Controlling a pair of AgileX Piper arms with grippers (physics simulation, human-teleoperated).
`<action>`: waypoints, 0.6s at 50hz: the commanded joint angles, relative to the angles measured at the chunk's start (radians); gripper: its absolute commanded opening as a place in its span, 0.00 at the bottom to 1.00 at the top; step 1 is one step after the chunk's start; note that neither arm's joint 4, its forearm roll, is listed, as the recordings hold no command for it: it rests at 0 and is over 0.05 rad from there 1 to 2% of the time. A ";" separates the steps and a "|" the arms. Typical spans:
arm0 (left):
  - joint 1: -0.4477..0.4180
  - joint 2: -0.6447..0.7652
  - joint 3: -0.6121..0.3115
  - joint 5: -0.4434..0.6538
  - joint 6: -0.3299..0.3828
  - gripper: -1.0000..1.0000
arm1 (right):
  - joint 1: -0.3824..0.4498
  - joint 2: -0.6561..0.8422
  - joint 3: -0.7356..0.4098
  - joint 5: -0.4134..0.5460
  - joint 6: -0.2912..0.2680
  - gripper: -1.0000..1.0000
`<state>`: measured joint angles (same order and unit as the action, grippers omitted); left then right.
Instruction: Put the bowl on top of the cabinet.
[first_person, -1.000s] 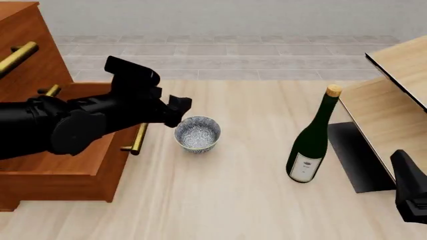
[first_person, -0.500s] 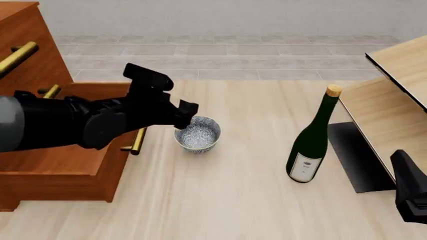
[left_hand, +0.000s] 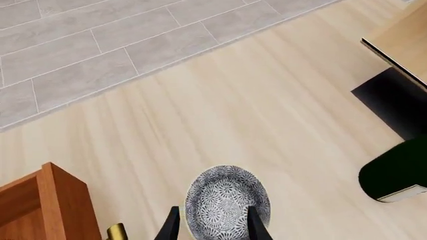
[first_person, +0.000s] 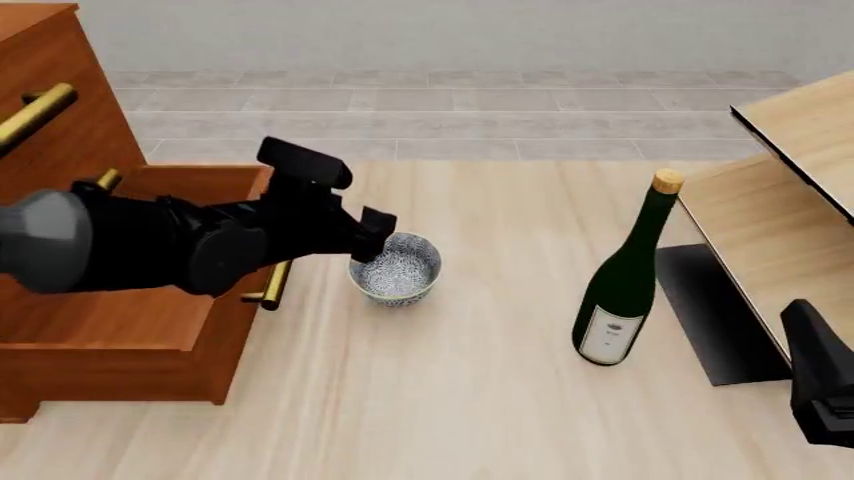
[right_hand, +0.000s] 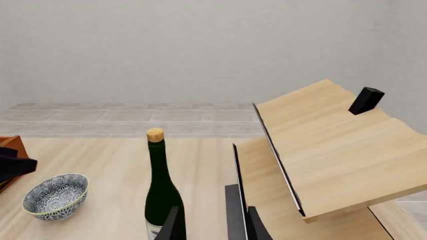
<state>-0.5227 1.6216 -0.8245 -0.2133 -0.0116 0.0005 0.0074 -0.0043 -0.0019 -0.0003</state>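
The bowl (first_person: 396, 268), white with a grey-blue pattern, stands upright on the table just right of the cabinet (first_person: 80, 190). My left gripper (first_person: 372, 233) is open at the bowl's far-left rim. In the left wrist view the bowl (left_hand: 227, 200) lies just ahead of the left gripper (left_hand: 213, 227); one finger is outside the rim and the other overlaps the bowl's inside. My right gripper (first_person: 821, 395) sits low at the front right, far from the bowl. Its wrist view shows the right gripper (right_hand: 215, 227) open and holding nothing, with the bowl (right_hand: 55, 195) far off.
A dark green wine bottle (first_person: 621, 280) stands upright to the right of the bowl. A pale wooden unit with black edges (first_person: 787, 190) fills the right side. The cabinet's lower drawer (first_person: 147, 320) is pulled out, its brass handle (first_person: 274, 280) close to the bowl.
My left arm has reached further right and a little down, bringing its gripper from beside the cabinet to the bowl's rim. The bowl, the bottle and the right arm have not moved.
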 joint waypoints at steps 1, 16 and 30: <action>0.009 0.023 -0.007 -0.005 0.001 1.00 | 0.000 0.000 0.000 0.000 0.000 1.00; 0.027 0.067 -0.026 -0.021 0.008 1.00 | 0.000 0.000 0.000 0.000 0.000 1.00; 0.032 0.115 -0.044 -0.033 0.019 1.00 | 0.000 0.000 0.000 0.000 0.000 1.00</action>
<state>-0.4927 1.7089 -0.8581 -0.2387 0.0019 0.0005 0.0073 -0.0043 -0.0020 -0.0003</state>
